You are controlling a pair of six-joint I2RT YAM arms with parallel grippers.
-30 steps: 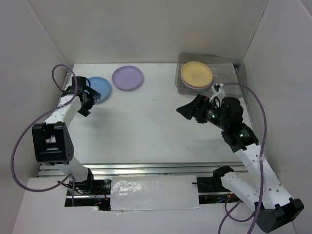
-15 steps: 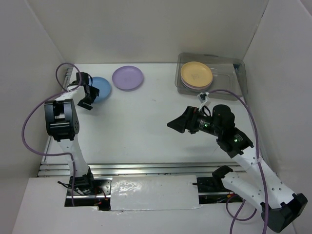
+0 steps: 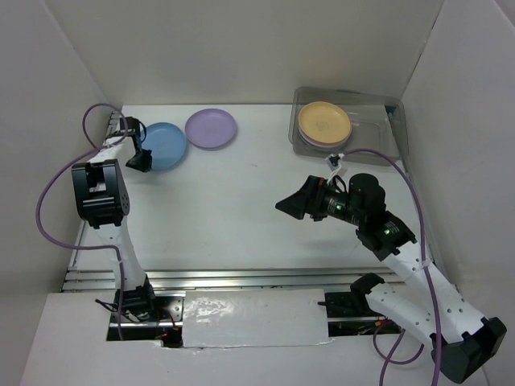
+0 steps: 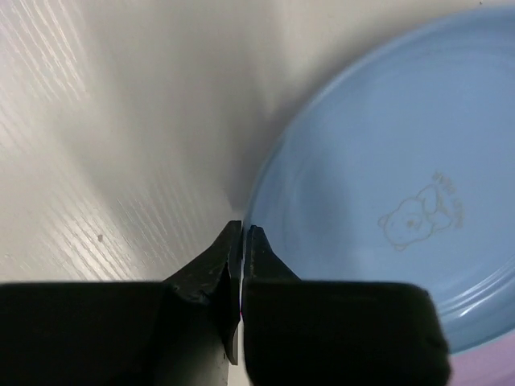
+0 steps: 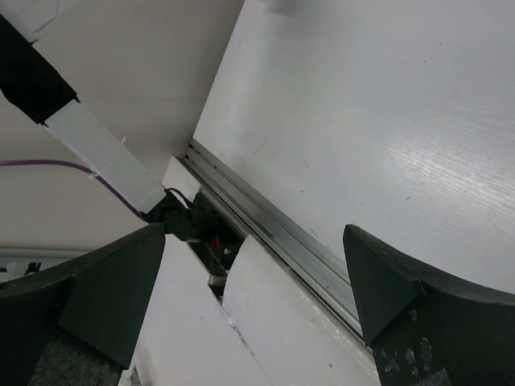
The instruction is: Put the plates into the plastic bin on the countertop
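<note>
- Top view: the plastic bin [image 3: 388,111] is sitting at the far right corner of the desk [image 3: 233,209]. It is already holding an orange-tan plate [image 3: 324,121] on top of at least one more plate, whose rim is peeking out beneath.
- The blue plate [image 3: 166,145] and the lavender plate [image 3: 211,128] are lying flat, well to the left of the bin, side by side and not quite touching. These two are, I judge, what is left to move.
- The left claw [image 3: 138,158] is sitting at the blue plate's edge on the side away from the bin. The right claw [image 3: 291,203] is hanging near the bin, in front and to its left, probably waiting there as the arm closer to the bin.
- Left wrist view: the claw's fingertips [image 4: 232,241] are closed, with the blue plate's rim between them. They are meeting the blue plate's low rim right at desk level, likely because a plate this shallow needs gripping at the edge before it can be lifted.
- Right wrist view: this claw is spread wide and carrying nothing, looking across bare desk toward the metal rail [image 5: 265,229]. No plate or bin is showing here.
</note>
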